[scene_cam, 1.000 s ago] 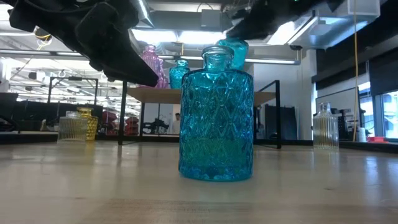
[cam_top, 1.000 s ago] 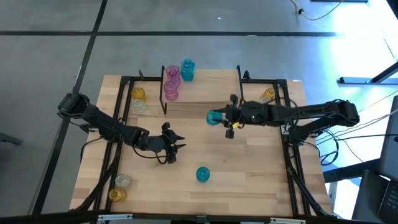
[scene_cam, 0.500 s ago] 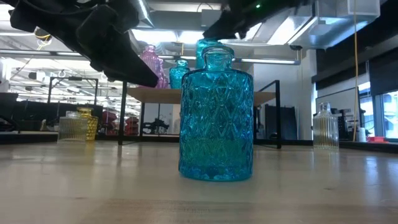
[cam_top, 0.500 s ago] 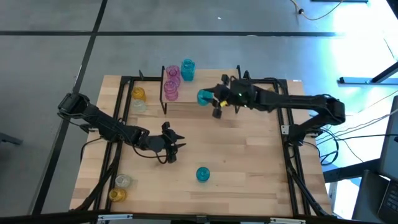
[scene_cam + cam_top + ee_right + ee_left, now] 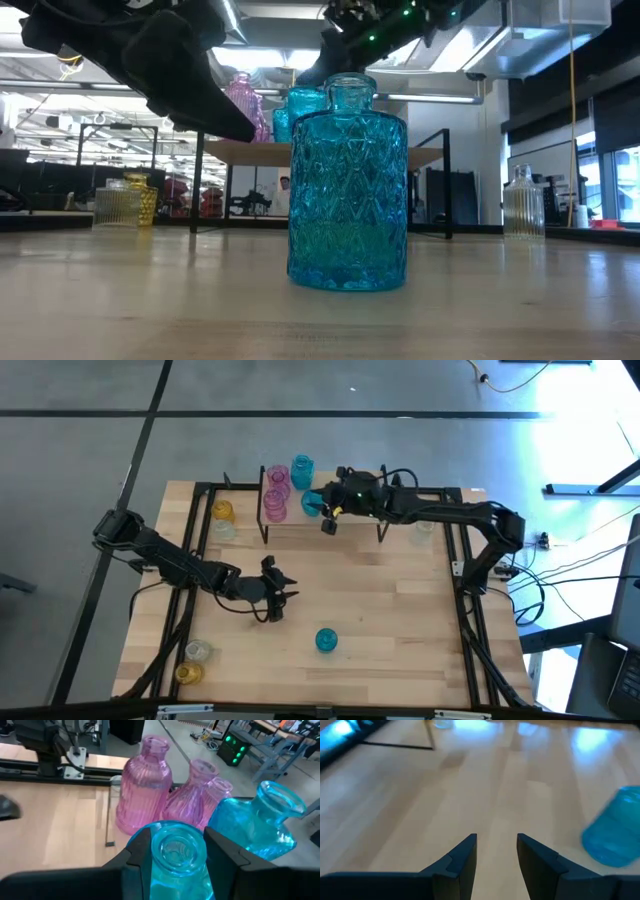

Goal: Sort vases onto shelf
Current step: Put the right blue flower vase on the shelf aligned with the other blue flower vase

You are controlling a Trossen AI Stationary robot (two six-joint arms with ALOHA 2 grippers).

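The shelf [image 5: 350, 500] stands at the table's far middle, with three pink vases [image 5: 145, 790] and a teal vase [image 5: 260, 825] upright on its left part. My right gripper [image 5: 322, 510] reaches in from the right, shut on another teal vase [image 5: 177, 855] beside them. A third teal vase [image 5: 347, 190] stands on its base near the table's front [image 5: 326, 640]. My left gripper [image 5: 275, 592] hovers open over the table's left middle, with nothing between its fingers [image 5: 465, 860]; that vase [image 5: 615, 830] is off to one side of it. My right gripper pinches the teal vase's neck, just below the rim, between its two fingers. The fingers come nearly level from the table's right. The vase stays upright, mouth up and clear of the table; its base is out of view.
A yellow vase [image 5: 222, 511] and a clear one [image 5: 222, 530] stand left of the shelf, a clear one [image 5: 425, 525] stands right of it, and a clear [image 5: 198, 651] and a yellow one [image 5: 187, 672] sit at the near left corner. Black frame rails [image 5: 195, 560] run along both sides.
My right gripper has carried the teal vase toward the table's far and left edges, from in front of the shelf to over its left part, close to the pink and teal vases. The vase has stayed upright in the hold.
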